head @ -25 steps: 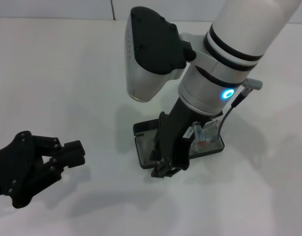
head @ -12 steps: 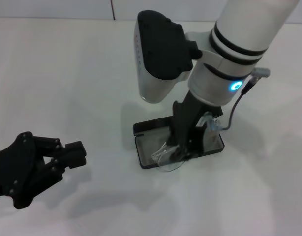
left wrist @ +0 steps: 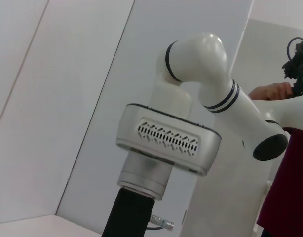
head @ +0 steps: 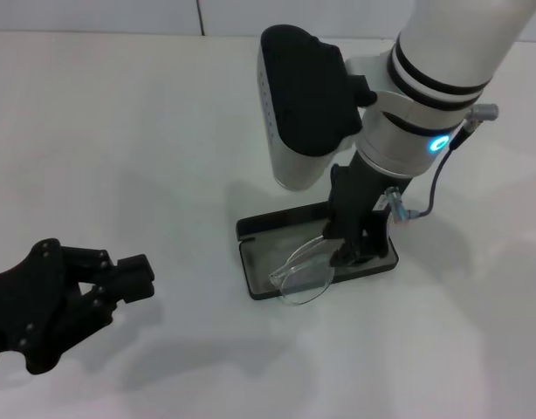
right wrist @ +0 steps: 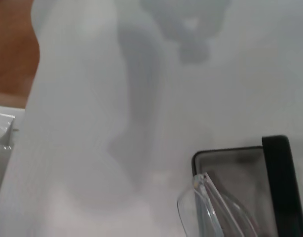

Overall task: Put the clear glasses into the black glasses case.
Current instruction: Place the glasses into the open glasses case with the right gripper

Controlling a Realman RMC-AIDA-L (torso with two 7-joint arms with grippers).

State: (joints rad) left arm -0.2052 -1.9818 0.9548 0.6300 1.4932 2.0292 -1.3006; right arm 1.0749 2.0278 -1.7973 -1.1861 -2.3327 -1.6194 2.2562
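Shifted toward the upper right of the head view since a second ago, off the near left part of the black glasses case point(head: 316, 253), leaving the clear glasses point(head: 303, 278) exposed where the arm covered them.

Nearest, at the lower left of the head view: left tool point(head: 133, 275) parked above the bare white counter point(head: 120, 131), well apart from the case, fingers drawn close together with nothing between them, apparently clenched.

Mid frame: case lying open and flat on the counter, grey lining up. Glasses draped across its near rim, one lens overhanging the front edge onto the counter, the rest reaching back into the tray. Seen again in the right wrist view as a clear lens and hinge point(right wrist: 206, 207) crossing the case corner point(right wrist: 275, 173). Not fully seated yet.

Just behind: right tool point(head: 355, 253) low over the right half of the tray, at or near the far end of the frame; whether released or pinching the frame cannot be told, fingertips too dark against the case.

To finish well: nudge or lift the frame back and toward the right until both lenses clear the rim, keep the motion slow and low, avoid pressing on the lens or dragging the light case across the counter.
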